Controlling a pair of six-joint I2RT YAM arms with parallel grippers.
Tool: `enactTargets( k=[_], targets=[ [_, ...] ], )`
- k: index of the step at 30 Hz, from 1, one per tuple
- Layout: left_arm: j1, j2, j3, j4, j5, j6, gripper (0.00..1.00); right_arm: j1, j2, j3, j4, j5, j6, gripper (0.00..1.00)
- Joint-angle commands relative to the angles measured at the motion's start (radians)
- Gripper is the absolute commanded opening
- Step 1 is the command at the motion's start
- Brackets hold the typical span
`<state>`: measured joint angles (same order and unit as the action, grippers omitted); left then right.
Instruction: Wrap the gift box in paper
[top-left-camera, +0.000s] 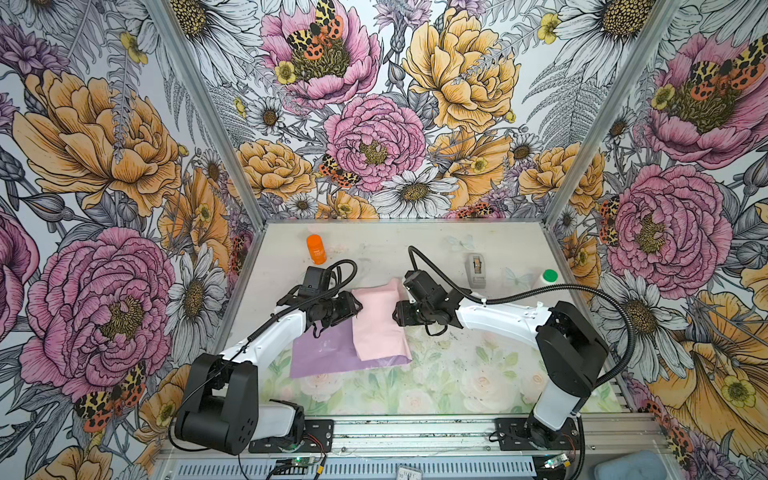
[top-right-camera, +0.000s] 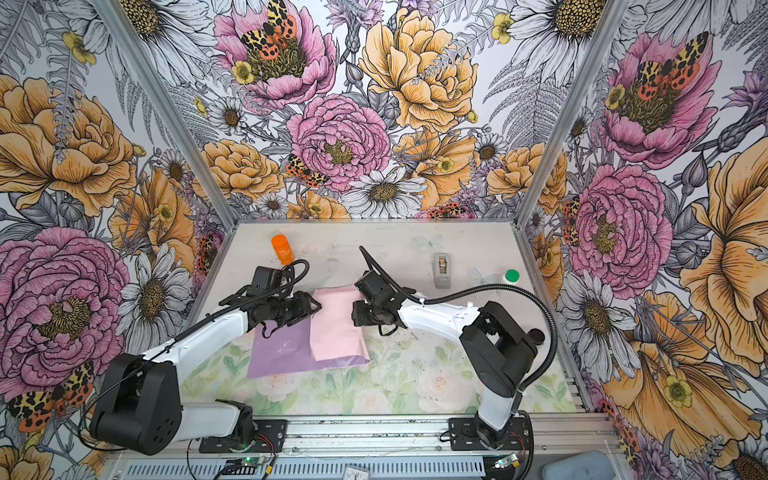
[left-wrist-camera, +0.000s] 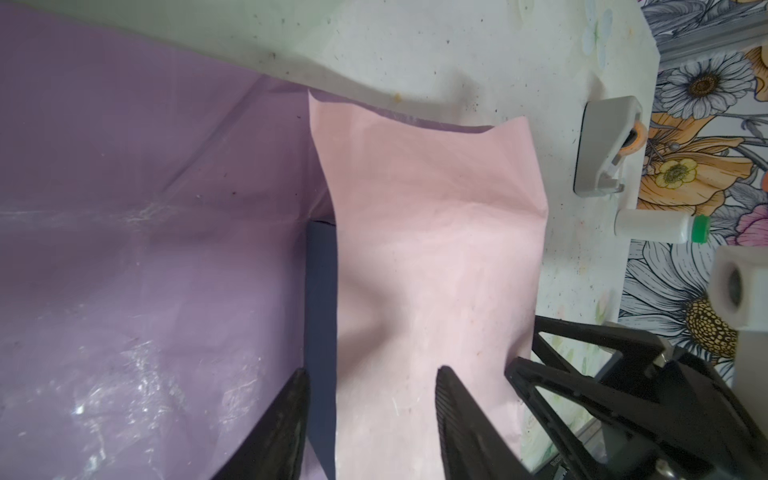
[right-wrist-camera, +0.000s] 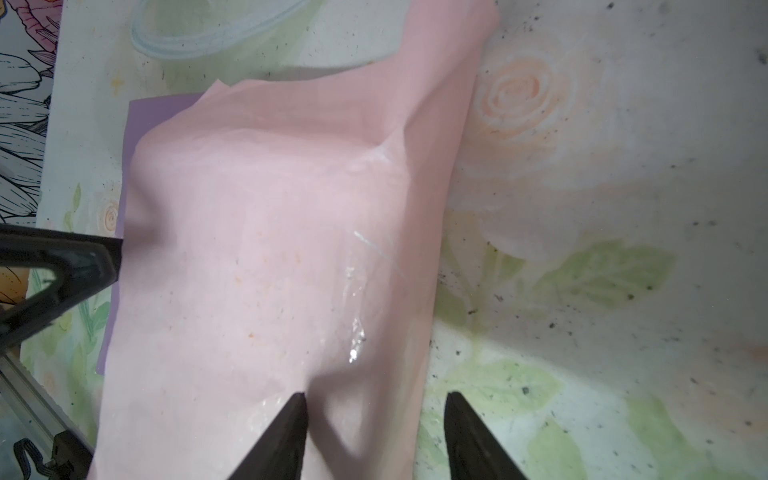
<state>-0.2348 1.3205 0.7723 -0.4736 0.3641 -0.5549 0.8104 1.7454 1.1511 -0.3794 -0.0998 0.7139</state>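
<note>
the paper (top-left-camera: 376, 332) lies in the middle of the desk (top-left-camera: 478, 374), its pink flap folded over the gift box (left-wrist-camera: 322, 299). only a navy strip of the box shows, in the left wrist view. lilac spreads left and near. the left pincer (left-wrist-camera: 372, 374) and right pincer (right-wrist-camera: 376, 399) flank the flap, jaws apart, clamping nothing.
</note>
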Motion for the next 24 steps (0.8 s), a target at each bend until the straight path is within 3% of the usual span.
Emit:
enactTargets(
  k=[1, 7, 14, 19, 24],
  targets=[
    [0.017, -0.028, -0.024, 0.008, -0.023, -0.016, 0.57, 0.013, 0.026, -0.007, -0.011, 0.009, 0.002, 0.54],
    [0.016, 0.003, -0.073, 0.111, 0.063, -0.071, 0.56, 0.016, 0.018, -0.001, -0.01, 0.009, 0.014, 0.54],
    [-0.015, 0.015, -0.093, 0.171, 0.065, -0.095, 0.38, 0.01, -0.021, -0.001, -0.009, -0.008, 0.028, 0.56],
    [-0.052, 0.053, -0.092, 0.202, 0.056, -0.1, 0.34, -0.025, -0.113, -0.035, -0.011, -0.046, 0.036, 0.58],
    [-0.118, 0.11, -0.056, 0.227, 0.033, -0.109, 0.3, -0.099, -0.189, -0.099, -0.032, -0.114, 0.062, 0.71]
  ],
)
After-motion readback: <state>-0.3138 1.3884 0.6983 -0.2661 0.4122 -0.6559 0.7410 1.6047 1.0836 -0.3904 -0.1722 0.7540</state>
